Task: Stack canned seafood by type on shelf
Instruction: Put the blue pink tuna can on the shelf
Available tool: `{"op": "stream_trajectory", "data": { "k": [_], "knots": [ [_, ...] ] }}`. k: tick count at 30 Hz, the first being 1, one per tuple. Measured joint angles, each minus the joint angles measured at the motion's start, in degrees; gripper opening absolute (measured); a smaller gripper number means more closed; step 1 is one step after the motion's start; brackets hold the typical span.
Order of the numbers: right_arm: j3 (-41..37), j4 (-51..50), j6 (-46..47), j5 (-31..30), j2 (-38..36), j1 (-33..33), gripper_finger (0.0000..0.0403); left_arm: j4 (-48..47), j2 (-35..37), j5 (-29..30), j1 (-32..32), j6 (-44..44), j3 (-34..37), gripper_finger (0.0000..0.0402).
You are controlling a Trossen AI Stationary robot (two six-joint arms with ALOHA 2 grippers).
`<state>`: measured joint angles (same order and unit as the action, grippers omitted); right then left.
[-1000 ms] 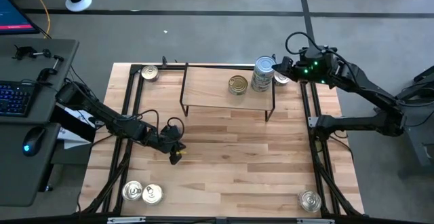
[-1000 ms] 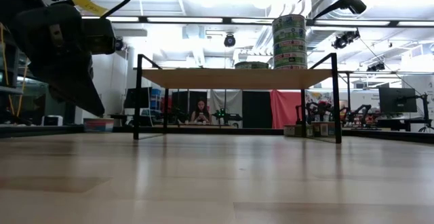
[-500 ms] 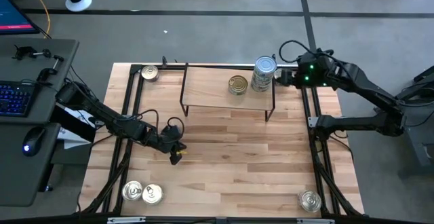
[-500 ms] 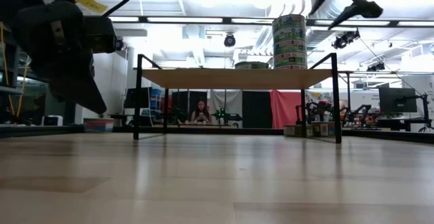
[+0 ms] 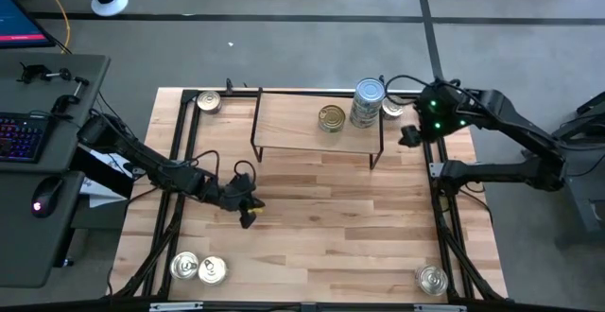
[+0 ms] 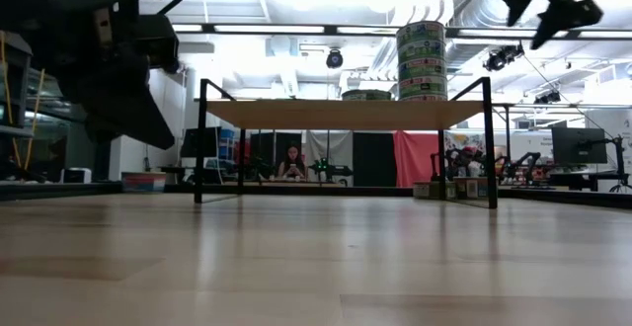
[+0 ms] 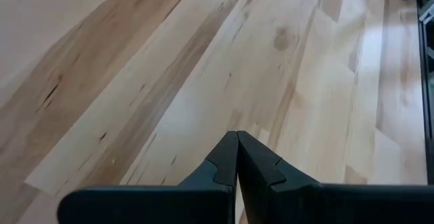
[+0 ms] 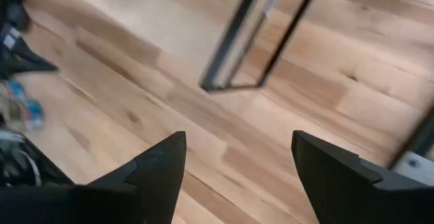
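The right gripper point(image 5: 408, 136) hung in the air just off the shelf's point(image 5: 293, 118) right end, above the table point(image 5: 321, 217), its fingers point(image 8: 159, 166) spread wide with nothing between them. In the low view it point(image 6: 553, 5) showed high up, to the right of the stack and clear of it.

On the shelf's right part stood a stack of tins point(image 5: 367, 103) with a silver top, and just beside it on the left lay a single gold tin point(image 5: 331, 117). Both were well within the shelf and a little way from the right gripper, neither touching it. One more tin point(image 5: 392, 109) lay on the table at the shelf's right end, close to that gripper.

The other tins were spread far off: one point(image 5: 208, 101) at the table's far-left corner beside the shelf, a pair point(image 5: 198, 268) at the near-left corner, and one point(image 5: 431, 279) at the near-right corner.

The left gripper point(image 5: 244, 208) waited low over the table in front of the shelf's left end, fingers point(image 7: 224, 157) pressed together and empty, well apart from every tin.
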<state>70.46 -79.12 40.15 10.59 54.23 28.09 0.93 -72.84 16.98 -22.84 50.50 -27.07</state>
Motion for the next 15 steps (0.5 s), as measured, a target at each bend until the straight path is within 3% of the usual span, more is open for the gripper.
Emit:
{"op": "stream_trajectory", "data": {
  "k": [9,15],
  "knots": [
    [0.0,-10.2,-1.1,-1.0,-3.3,-4.5,0.0259,-0.1,0.0,-1.6,0.8,0.3,0.0,0.0],
    [0.0,-9.1,4.5,1.4,-3.6,-7.6,0.0259,1.7,0.0,-6.4,0.8,0.3,0.0,0.0]
  ]
}}
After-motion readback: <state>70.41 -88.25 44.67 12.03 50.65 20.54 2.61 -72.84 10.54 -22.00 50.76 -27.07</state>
